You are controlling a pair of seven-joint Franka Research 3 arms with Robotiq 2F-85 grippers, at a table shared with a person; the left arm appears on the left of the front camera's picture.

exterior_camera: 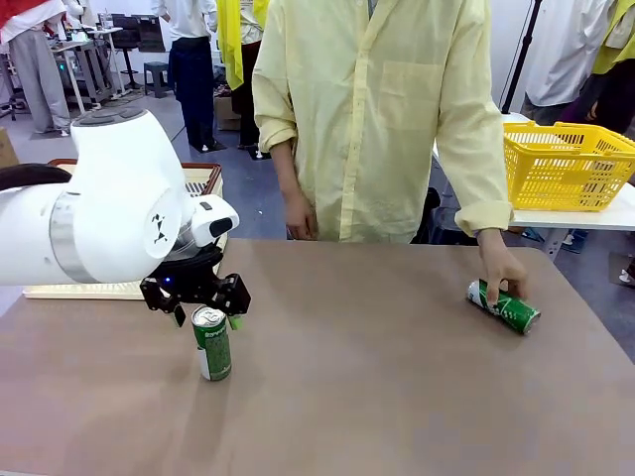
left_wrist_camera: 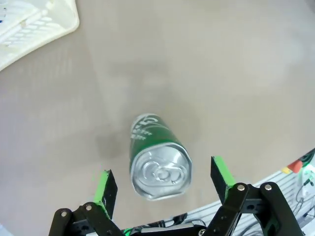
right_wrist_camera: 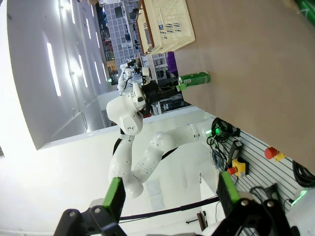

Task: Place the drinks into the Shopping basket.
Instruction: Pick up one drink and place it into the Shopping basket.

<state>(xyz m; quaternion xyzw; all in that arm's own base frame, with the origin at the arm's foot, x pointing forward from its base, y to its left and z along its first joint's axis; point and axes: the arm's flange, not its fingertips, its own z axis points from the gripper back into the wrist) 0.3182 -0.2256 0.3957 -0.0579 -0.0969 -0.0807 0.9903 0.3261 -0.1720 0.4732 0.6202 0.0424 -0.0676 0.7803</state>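
Brown matte tabletop (exterior_camera: 397, 397) filled the front view, with a person in a pale yellow coat at its far edge. An upright slim green drink can with white markings and a silver top (exterior_camera: 212, 352) stood near the robot's left side. The left gripper (exterior_camera: 206, 319) hung just over the can's top, its green-padded fingers spread wide to either side and gripping nothing. A second green can (exterior_camera: 506, 308) lay on its side far to the right, under the person's hand (exterior_camera: 503, 274). Behind the left arm sat the cream-white slotted plastic shopping basket with a dark red-brown rim (exterior_camera: 203, 177) – the arm hid most of it, so its contents could not be told. A bright yellow mesh basket (exterior_camera: 566, 164) stood on a white side table beyond.

From the left wrist, the can (left_wrist_camera: 157, 157) lay centred between the open fingers of the left gripper (left_wrist_camera: 163, 178), untouched. A corner of the cream basket (left_wrist_camera: 34, 24) showed well apart.

From the right wrist, the right gripper (right_wrist_camera: 171, 187) was open and empty, off the table – the upright can (right_wrist_camera: 194, 78) and the basket (right_wrist_camera: 167, 24) lay far off.

The can looked sealed, so likely fairly heavy for its size, with a thin, smooth wall that could slip or dent. A grip across the middle of its body would probably suit best.
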